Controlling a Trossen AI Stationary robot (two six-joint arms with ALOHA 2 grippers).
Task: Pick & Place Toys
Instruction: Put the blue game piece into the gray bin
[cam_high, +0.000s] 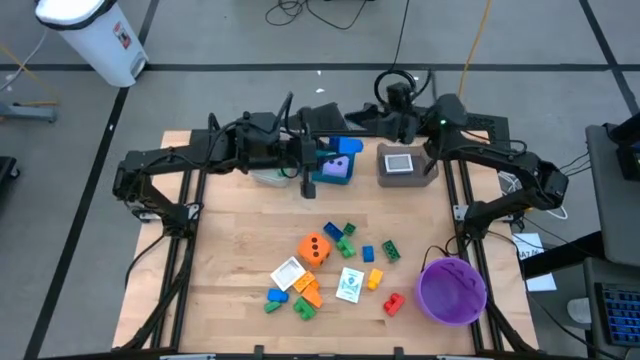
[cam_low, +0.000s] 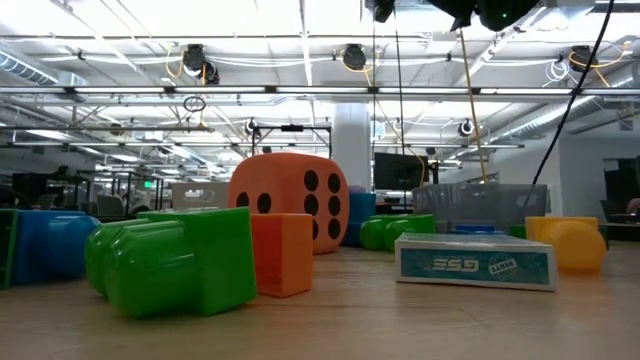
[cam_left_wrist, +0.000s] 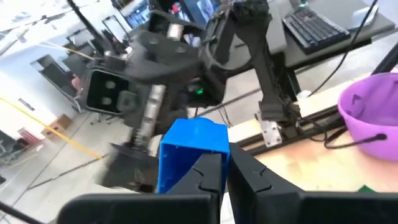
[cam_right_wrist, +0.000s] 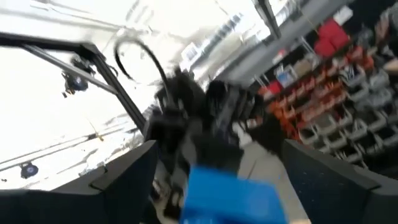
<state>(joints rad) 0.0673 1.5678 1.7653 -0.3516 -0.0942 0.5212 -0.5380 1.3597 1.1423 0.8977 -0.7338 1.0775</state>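
**Left end effector clamped on blue brick, raised at table's far edge**

Overhead, both arms meet near 12 o'clock on the table (cam_high: 230, 240). Left end effector (cam_left_wrist: 225, 163) is closed on a blue brick (cam_left_wrist: 194, 149); the brick lies roughly level, long axis running sideways out of the fingers. Right end effector (cam_right_wrist: 217, 155) faces it with fingers spread wide, holding nothing. Purple die (cam_high: 337, 167) sits just beside the left fingers. Remaining toys lie around 6 o'clock: orange die (cam_high: 315, 248), green bricks (cam_high: 346, 240), picture cards (cam_high: 350, 285). Purple bowl (cam_high: 452, 290) at 4 o'clock.
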